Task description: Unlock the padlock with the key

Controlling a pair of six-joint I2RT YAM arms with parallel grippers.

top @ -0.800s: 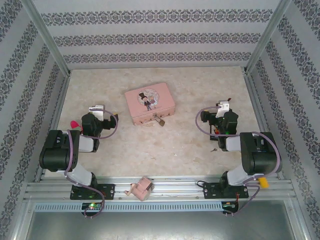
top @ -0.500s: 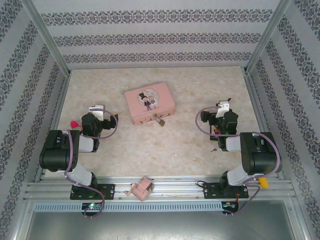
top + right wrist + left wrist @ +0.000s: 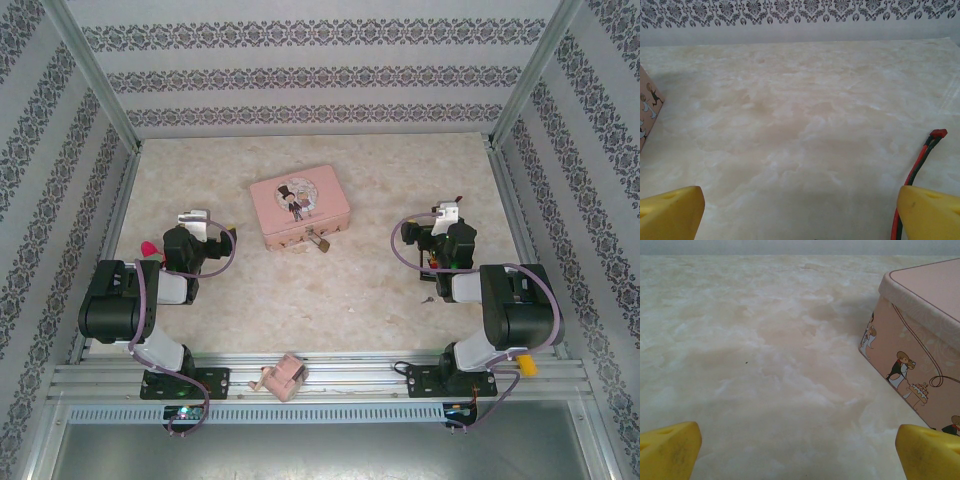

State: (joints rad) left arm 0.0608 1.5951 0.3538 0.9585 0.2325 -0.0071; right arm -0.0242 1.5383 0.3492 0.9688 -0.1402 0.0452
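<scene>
Nothing has visibly moved since the earlier frames; the whole scene sits as it was. From above we see a pale marbled worktop (image 3: 350,290) with a pink tin (image 3: 298,207) near its centre, a cartoon couple on its lid. The padlock (image 3: 320,241), tiny and brass-gold, rests against the tin's near edge, at about 5 o'clock from the lid picture. The key (image 3: 427,297), a tiny dark sliver we can barely make out, lies on the worktop at about 4 o'clock from the tin, well apart from the padlock. The left gripper (image 3: 797,455) is spread wide, its yellow fingertips (image 3: 670,447) at the bottom corners of its wrist view, and the tin's side is at 3 o'clock. The right gripper (image 3: 800,215) is likewise wide apart above bare worktop, with a red-and-black cable (image 3: 915,167) at 4 o'clock
</scene>
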